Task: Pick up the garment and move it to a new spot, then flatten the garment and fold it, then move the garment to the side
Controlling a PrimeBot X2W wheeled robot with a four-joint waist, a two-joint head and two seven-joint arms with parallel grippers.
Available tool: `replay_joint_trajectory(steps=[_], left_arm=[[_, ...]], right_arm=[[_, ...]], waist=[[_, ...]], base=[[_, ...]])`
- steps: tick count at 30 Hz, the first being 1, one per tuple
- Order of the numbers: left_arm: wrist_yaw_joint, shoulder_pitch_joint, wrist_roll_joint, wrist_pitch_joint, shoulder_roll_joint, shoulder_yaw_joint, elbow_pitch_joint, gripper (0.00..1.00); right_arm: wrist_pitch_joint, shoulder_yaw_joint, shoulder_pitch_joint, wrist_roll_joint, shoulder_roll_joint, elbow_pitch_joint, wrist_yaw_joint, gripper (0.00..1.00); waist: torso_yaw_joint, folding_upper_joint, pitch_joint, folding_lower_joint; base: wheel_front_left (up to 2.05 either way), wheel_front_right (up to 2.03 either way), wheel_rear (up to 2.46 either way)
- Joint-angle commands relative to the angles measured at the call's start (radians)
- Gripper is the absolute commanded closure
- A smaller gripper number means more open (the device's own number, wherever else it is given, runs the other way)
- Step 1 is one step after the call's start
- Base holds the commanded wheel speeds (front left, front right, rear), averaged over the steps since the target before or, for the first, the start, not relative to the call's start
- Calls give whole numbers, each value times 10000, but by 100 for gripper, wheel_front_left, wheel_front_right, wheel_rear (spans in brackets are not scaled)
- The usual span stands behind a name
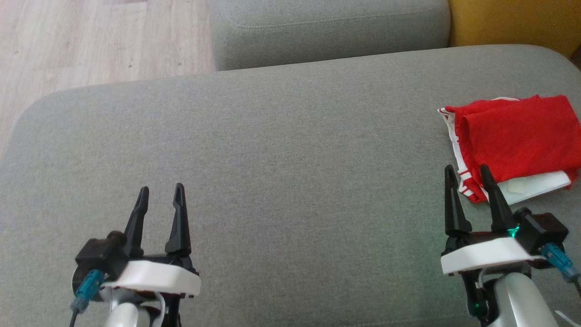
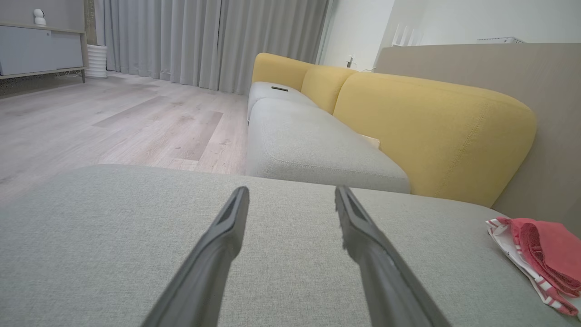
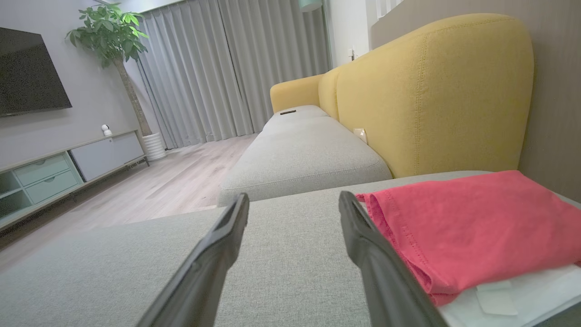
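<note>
Head view: a folded red garment (image 1: 517, 136) with white trim lies at the right side of a wide grey cushion (image 1: 272, 159), close to its right edge. A white layer shows under the red cloth along the near side, and a red-and-white striped band runs down its left edge.

The right gripper (image 1: 467, 168) is at the near right, its two dark fingers spread apart and holding nothing. Its fingertips reach the near left corner of the garment, and the right-hand finger crosses the red cloth just right of the striped band as seen from above. Whether it touches the cloth cannot be told. In the right wrist view the red cloth lies just to the right of that finger, flat on the cushion.

The left gripper (image 1: 162, 187) is at the near left, well apart from the garment, with its fingers also spread and empty, over bare grey fabric.

Beyond the cushion's far edge is a second grey seat (image 1: 327, 27), with a yellow backrest (image 1: 513, 22) to its right. Pale wooden floor (image 1: 91, 41) shows at the far left. The wrist views show grey curtains (image 2: 204, 41), a low cabinet (image 2: 41, 50), a potted plant (image 3: 113, 32) and a dark screen (image 3: 27, 77) on the wall.
</note>
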Motion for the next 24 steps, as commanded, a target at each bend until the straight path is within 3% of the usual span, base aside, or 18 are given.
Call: replay_joint_trajectory(steps=[1, 6, 7, 12, 24], left_arm=[[11, -345, -52, -51, 49, 365, -300, 0], [116, -350, -14, -51, 49, 396, -251, 0], [54, 1, 2, 0, 0, 28, 45, 100], [33, 278, -75, 28, -26, -1, 757, 100], [-127, 121, -1520, 358, 35, 206, 845, 100]], right_arm=[[-132, 272, -325, 83, -24, -327, -9, 0], [-133, 319, -324, 163, -24, -327, -9, 0], [-23, 46, 0, 83, 0, 1, 0, 100], [37, 45, 326, 179, 23, 670, 0, 100], [392, -80, 272, 1650, -1, 578, -1, 100]], waist=[[-6, 0, -3, 0], [-24, 0, 15, 0], [-25, 0, 13, 0], [-21, 0, 13, 0], [28, 0, 7, 0]], base=[[0, 0, 0], [0, 0, 0], [0, 0, 0], [0, 0, 0], [0, 0, 0]])
